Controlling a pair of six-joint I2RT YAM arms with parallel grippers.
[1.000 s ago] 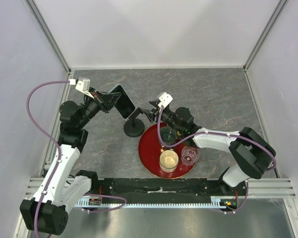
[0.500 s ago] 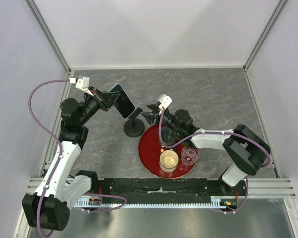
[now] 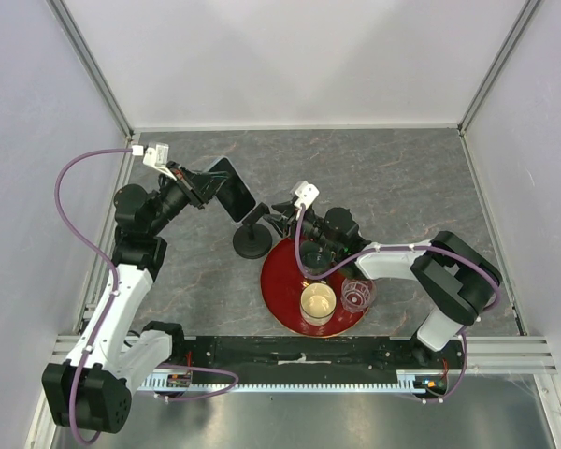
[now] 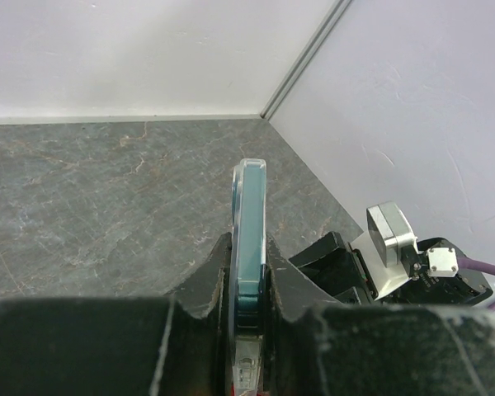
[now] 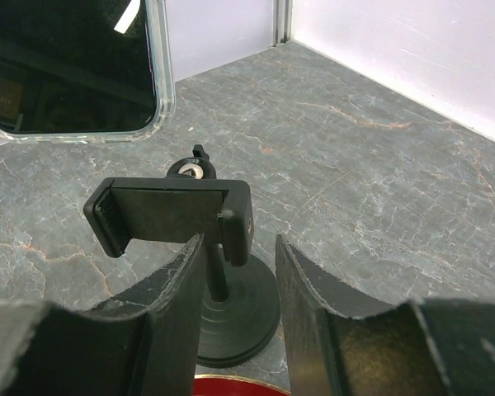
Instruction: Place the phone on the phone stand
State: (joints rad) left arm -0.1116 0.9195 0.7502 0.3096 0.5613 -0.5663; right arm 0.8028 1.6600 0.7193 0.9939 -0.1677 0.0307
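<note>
My left gripper (image 3: 204,185) is shut on the phone (image 3: 230,190), a thin black slab with a teal edge, and holds it in the air just up-left of the phone stand (image 3: 253,234). The left wrist view shows the phone edge-on (image 4: 249,223) between the jaws. The stand is black with a round disc base, a thin post and a clamp cradle (image 5: 173,216). My right gripper (image 5: 238,247) is open, its jaws on either side of the cradle's right end and the post. The phone's lower corner (image 5: 74,66) hangs above-left of the cradle in the right wrist view.
A red round tray (image 3: 279,281) lies right of the stand's base, holding a dark green cup (image 3: 316,253), a cream cup (image 3: 318,301) and a clear glass (image 3: 357,295). Walls close the table at the back and both sides.
My right gripper has moved left, closer to the stand's cradle. My left gripper with the phone has shifted slightly.
</note>
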